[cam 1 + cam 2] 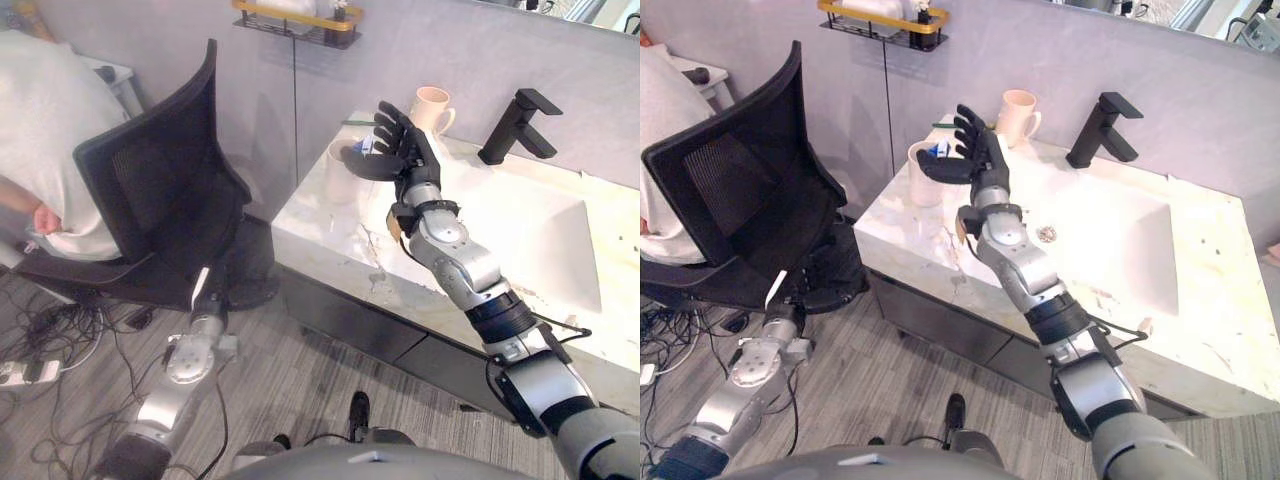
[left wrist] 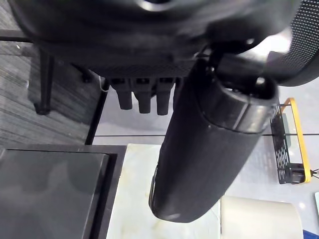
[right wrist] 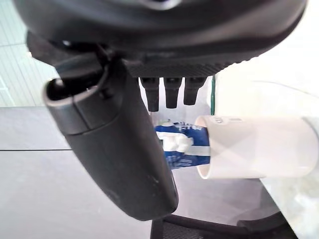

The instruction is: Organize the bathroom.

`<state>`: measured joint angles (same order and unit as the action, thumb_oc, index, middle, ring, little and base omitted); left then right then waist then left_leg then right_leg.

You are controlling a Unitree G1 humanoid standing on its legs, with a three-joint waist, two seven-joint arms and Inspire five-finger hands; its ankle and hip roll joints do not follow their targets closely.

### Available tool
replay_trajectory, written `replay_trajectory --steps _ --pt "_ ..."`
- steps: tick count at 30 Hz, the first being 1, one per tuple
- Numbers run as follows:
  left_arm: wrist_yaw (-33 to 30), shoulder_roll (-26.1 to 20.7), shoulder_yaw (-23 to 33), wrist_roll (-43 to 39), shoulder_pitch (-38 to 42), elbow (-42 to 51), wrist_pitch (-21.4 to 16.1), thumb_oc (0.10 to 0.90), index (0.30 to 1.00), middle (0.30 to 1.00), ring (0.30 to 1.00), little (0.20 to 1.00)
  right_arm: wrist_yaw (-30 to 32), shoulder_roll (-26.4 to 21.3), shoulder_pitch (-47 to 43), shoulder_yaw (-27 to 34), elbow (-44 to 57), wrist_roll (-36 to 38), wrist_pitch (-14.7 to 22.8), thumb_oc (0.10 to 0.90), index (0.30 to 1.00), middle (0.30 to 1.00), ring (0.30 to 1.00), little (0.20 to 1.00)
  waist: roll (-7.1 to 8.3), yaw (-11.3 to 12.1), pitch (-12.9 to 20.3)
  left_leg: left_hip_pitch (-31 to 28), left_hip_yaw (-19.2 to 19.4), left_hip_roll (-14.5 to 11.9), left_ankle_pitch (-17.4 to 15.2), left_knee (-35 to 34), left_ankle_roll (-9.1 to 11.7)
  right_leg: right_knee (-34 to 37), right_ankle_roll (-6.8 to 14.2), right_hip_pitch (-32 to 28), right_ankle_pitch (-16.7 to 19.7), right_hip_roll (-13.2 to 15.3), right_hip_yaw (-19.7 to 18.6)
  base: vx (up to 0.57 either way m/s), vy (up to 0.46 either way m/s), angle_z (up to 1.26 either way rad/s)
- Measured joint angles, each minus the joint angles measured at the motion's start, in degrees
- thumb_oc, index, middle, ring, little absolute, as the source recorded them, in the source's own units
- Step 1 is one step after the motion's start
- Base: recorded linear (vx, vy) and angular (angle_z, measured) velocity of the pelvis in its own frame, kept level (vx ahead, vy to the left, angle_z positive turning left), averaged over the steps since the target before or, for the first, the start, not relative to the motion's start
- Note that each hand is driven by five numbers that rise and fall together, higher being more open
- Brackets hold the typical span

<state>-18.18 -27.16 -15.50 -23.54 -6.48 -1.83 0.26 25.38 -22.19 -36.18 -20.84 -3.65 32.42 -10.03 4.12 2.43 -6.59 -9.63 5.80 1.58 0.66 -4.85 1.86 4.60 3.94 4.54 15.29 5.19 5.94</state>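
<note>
One dark right hand, fingers spread wide and holding nothing, hovers at the white cylindrical cup with its blue-and-white tube — likely drawing away after letting go of the tube; next, move away with the hand open.

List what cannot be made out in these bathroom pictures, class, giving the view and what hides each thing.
- White cup: the right hand covers part of it in the eye views.
- Blue-and-white tube: its lower end sits hidden inside that cup in the right wrist view.
- Items on the yellow-railed wall shelf: too small, cut by the top edge.
- Left hand: it blends into the dark chair behind it in the eye views.
</note>
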Motion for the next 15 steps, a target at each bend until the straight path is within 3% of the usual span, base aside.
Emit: replay_trajectory --steps 8,15 --pt "-1.96 2.22 0.47 -0.14 0.2 -3.81 -0.57 0.8 0.9 0.9 0.9 0.9 0.18 -5.65 3.66 7.55 12.97 -0.09 1.8 0.8 0.9 0.9 0.9 0.9 0.43 -2.6 0.19 -0.81 1.8 0.39 -0.58 -0.01 -0.7 -0.01 0.36 0.06 0.29 -0.16 -2.1 -0.03 0.037 -0.13" --pt "-5.0 4.77 1.66 -0.1 0.3 -7.7 -1.25 0.8 0.9 0.9 0.9 0.9 2.8 -7.83 10.67 16.9 18.57 -3.79 10.43 0.8 0.9 0.9 0.9 0.9 0.61 -5.91 0.31 -1.6 4.38 1.21 -1.14 -0.04 -1.26 0.01 1.02 0.43 0.35 -0.06 -4.82 -0.02 0.045 -0.19"
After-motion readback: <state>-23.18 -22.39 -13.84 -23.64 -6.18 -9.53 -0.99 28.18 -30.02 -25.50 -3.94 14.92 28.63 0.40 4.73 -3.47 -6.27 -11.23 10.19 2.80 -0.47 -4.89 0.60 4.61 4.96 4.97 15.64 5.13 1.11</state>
